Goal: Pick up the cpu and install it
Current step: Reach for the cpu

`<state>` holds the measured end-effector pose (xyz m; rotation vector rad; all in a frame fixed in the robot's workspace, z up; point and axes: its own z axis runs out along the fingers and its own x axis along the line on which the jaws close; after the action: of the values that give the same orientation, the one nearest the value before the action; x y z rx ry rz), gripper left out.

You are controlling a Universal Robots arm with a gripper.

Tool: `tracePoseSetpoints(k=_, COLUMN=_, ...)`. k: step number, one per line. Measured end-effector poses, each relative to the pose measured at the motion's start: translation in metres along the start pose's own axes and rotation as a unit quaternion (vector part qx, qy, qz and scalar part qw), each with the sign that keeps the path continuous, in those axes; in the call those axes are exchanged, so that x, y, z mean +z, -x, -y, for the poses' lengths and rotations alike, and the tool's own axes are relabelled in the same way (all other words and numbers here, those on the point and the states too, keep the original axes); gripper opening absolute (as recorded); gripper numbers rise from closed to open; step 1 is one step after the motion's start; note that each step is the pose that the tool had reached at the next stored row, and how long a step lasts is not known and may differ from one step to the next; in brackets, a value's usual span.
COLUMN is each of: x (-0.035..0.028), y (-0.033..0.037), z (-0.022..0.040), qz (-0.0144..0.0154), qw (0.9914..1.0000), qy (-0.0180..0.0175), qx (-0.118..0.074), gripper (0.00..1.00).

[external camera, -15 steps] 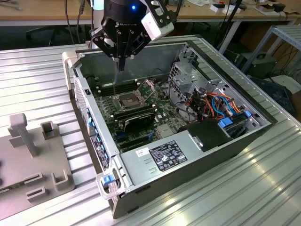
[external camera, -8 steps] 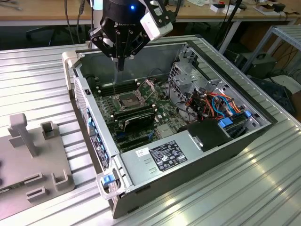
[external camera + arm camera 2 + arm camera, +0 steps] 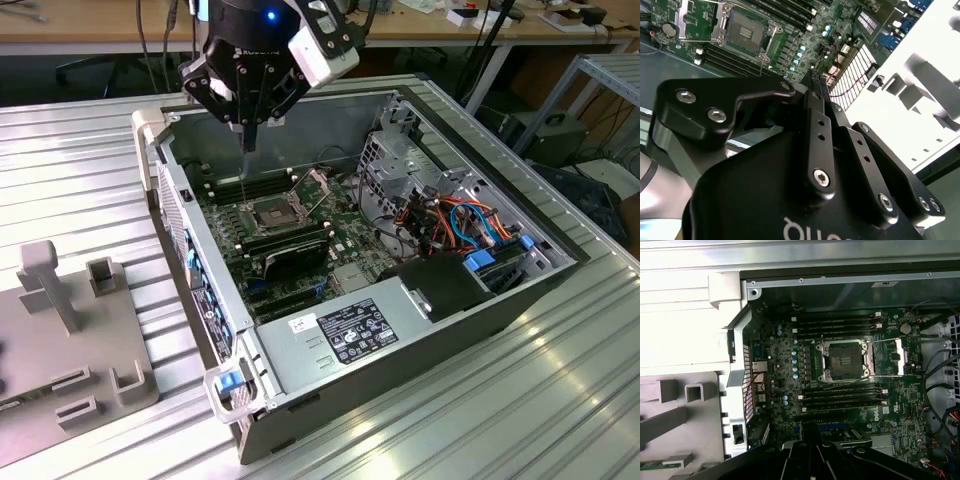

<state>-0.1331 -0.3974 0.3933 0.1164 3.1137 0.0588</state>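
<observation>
Currently gripper (image 3: 248,143) hangs over the open case (image 3: 176,215), upper centre of the exterior view, jaws clenched together. Below it the socket (image 3: 845,361) stands unlatched; where the cpu is I cannot tell.

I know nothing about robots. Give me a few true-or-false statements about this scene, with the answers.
1. The computer case lies open. True.
2. The claw rests on the motherboard. False: it hangs above the board, apart from it.
3. The socket has its metal frame shut. False: the frame is flipped open.
4. Blue and orange cables run inside the case. True.
</observation>
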Motion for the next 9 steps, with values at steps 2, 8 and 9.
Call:
tracePoseSetpoints(k=2, x=0.0, y=-0.0023, z=0.0002, qz=0.0, qw=1.0, qy=0.0, qx=0.0, gripper=0.11)
tracePoseSetpoints(k=8, x=-0.0003, y=-0.0093, z=0.0007, qz=0.0, qw=1.0, qy=0.0, qx=0.0, gripper=0.11)
tracePoseSetpoints(k=9, x=-0.0003, y=-0.0103, z=0.0008, qz=0.0, qw=1.0, qy=0.0, qx=0.0, gripper=0.11)
